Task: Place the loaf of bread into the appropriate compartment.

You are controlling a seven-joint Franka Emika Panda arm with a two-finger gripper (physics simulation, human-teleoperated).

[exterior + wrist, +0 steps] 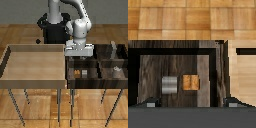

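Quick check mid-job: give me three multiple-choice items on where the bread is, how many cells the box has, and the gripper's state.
1. The bread lies:
A. in the light tray
B. in a box cell beside the grey cube
C. on the floor

2. The dark box has how many cells?
A. two
B. four
C. six

3. The gripper is:
A. shut on the bread
B. open, holding nothing
C. shut on the cube

Key: 1 B, the wrist view shows bread and cube side by side in one cell. 2 B, dividers make four. 3 B, the fingertips stand wide apart with the bread lying free.
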